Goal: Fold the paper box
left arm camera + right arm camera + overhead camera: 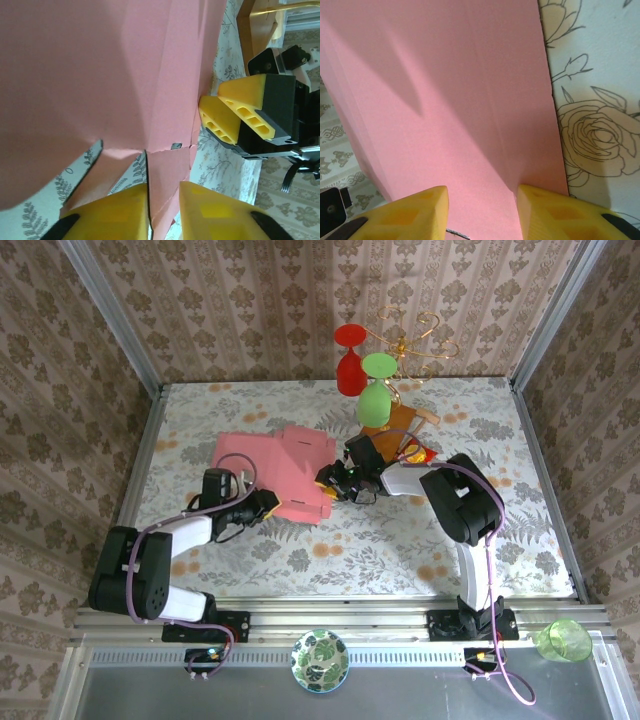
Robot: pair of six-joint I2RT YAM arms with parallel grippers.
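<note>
Just left of the brown wooden board (pixel 402 420), the pink thin-cardboard paper box (pixel 285 465) lies mostly flat, folding barely begun. Both sets of jaws stand apart: right gripper (pixel 328 480) at the edge nearer the board, left gripper (pixel 270 506) astride a flap (pixel 165 190) farther off.

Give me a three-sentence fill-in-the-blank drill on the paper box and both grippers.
1. The thin cardboard paper box on the table is coloured ___.
2. In the left wrist view, a flap of it stands between the fingers of the left gripper, which are coloured ___.
3. In the top view, the right gripper sits at the box's ___ edge.

Missing words: pink; yellow; right.
</note>
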